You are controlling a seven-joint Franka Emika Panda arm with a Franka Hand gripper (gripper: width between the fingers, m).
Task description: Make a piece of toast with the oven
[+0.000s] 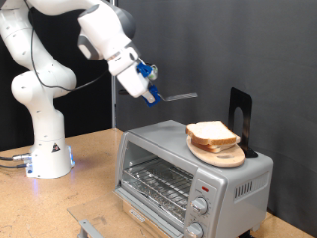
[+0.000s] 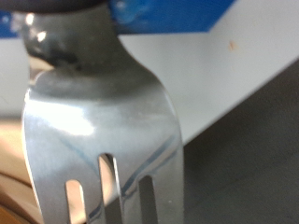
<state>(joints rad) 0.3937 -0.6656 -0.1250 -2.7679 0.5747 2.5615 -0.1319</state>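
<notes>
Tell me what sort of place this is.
Probably a robotics lab staged as a kitchen corner: a white arm bolted to a wooden table, a silver toaster oven with toast on a wooden board on top, and the claw holding a fork.

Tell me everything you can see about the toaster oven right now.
The toaster oven is a small boxy appliance of silver metal, standing upright on the wooden table toward the exterior view's lower right. Its glass front door looks folded down open, with a wire rack visible inside. Two round knobs sit one above the other at the front's right side, beneath a small red light. A round wooden board carrying two stacked slices of bread rests on its top. The tool, holding a fork, hovers above, not touching.
</notes>
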